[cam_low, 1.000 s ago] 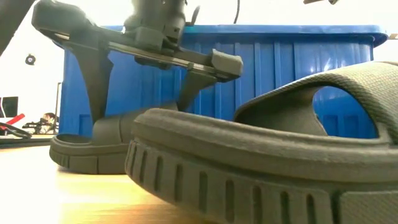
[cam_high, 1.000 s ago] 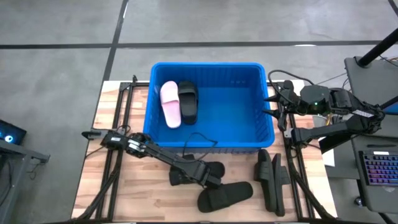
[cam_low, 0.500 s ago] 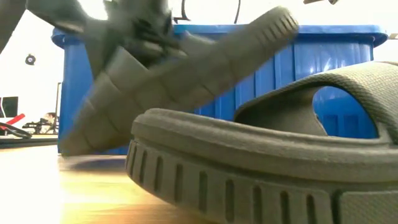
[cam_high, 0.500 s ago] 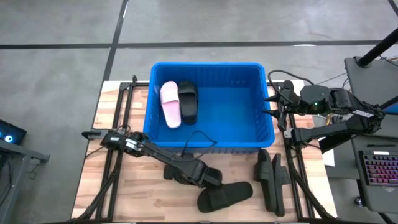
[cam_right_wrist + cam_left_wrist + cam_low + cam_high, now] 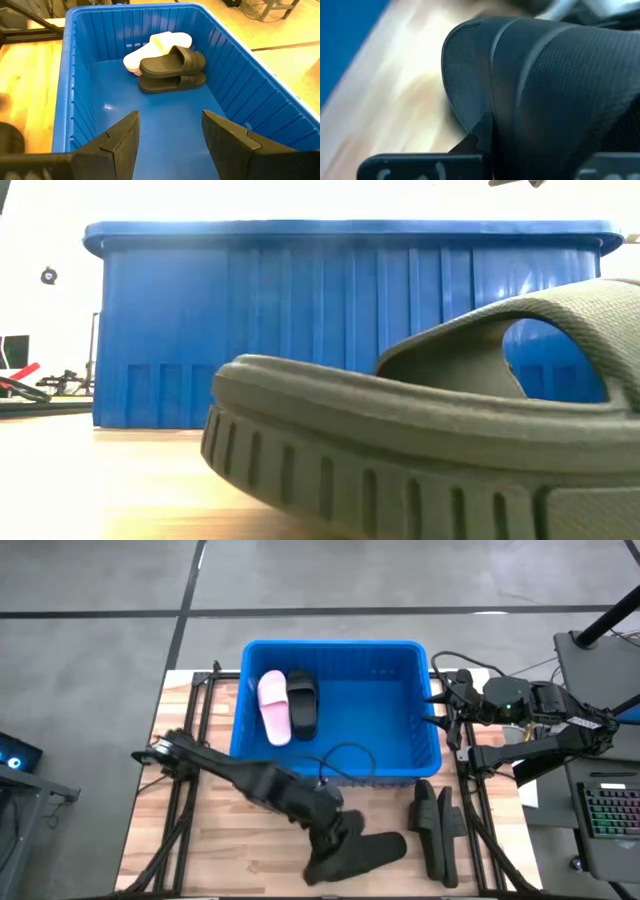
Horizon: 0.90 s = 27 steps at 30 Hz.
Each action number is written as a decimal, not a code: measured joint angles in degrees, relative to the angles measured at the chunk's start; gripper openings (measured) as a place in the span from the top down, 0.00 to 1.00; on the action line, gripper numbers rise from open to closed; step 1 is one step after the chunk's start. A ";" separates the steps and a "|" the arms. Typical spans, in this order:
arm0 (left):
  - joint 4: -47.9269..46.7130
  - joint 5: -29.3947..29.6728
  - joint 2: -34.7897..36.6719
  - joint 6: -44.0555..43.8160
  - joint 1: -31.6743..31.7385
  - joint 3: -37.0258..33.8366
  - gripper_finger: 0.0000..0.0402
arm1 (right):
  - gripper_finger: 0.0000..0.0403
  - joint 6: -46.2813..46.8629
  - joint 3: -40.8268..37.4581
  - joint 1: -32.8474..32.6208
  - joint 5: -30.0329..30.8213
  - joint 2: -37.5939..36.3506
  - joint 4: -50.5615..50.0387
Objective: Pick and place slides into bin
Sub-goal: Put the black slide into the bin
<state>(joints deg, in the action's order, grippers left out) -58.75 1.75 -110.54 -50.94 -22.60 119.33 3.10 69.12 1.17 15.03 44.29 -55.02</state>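
1. The bin (image 5: 410, 755) is seen standing at the far middle of the wooden worktop (image 5: 215, 840), its long side facing the low camera.
2. Inside the bin, one pale pink slide (image 5: 272, 708) and two stacked black slides in the bin (image 5: 303, 703) are noted lying side by side, touching, toward the bin's left end. In the right wrist view the same slides are seen at the far end of the bin floor.
3. The left gripper (image 5: 330, 830) is found over the worktop in front of the bin's near wall. Its fingers are clamped onto a black slide, the held slide (image 5: 555, 85), which fills the left wrist view. In the high view this slide cannot be cleanly separated from the dark gripper.
4. A second loose slide (image 5: 365, 855) is recorded lying on the worktop just beside the left gripper, on its right.
5. Two more black slides, the edge pair (image 5: 437, 825), are noted on their edges near the right front of the bin.
6. The right gripper (image 5: 170, 135) is held at the bin's right end, above the rim, fingers spread wide with nothing between them.
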 joint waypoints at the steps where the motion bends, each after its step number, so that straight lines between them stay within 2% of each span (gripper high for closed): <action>1: 2.42 0.54 1.35 2.75 0.53 0.00 0.99 | 0.50 0.54 0.00 0.00 0.00 0.00 -0.05; 3: 3.22 4.52 3.90 8.57 1.90 0.03 0.99 | 0.50 1.72 0.26 0.00 0.00 0.00 -0.07; 10: 0.98 29.26 7.96 32.29 10.68 0.07 0.99 | 0.50 6.69 0.96 -0.02 -0.02 0.00 0.07; 13: 1.13 30.17 7.52 46.42 16.45 -0.37 1.00 | 0.50 8.65 1.01 -0.02 -0.02 0.02 0.05; 15: 1.15 30.33 5.89 51.11 20.29 -0.92 1.00 | 0.50 9.92 1.01 -0.01 -0.02 0.02 0.10; 23: 4.23 33.46 -4.44 48.62 32.91 -1.86 1.00 | 0.50 10.35 1.01 -0.02 -0.02 0.04 0.11; 27: 7.00 33.97 -11.09 55.06 34.42 -1.85 1.00 | 0.50 9.99 1.01 0.00 -0.02 0.04 0.13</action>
<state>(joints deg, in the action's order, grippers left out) -51.75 35.71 -121.63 4.12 11.82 117.47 13.08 70.13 1.17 15.00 44.34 -54.89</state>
